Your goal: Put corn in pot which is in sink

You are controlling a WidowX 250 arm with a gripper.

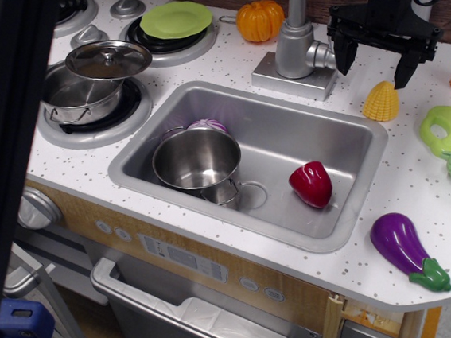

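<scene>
Fingers [342, 52] spread wide, gripping nothing, gripper [373, 60] poised just above corn [380, 103] near counter's back right edge, likely lined up to grasp it; pot [197, 159] upright, empty, in sink's [354, 198] left end, ready to receive.

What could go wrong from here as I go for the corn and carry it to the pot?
The corn is a ribbed cone, so it may squirt out as the open jaws of the gripper close. The faucet stands beside the gripper and could be clipped on the way over. In the sink, the red pepper lies near the pot; a short drop lands beside it.
</scene>
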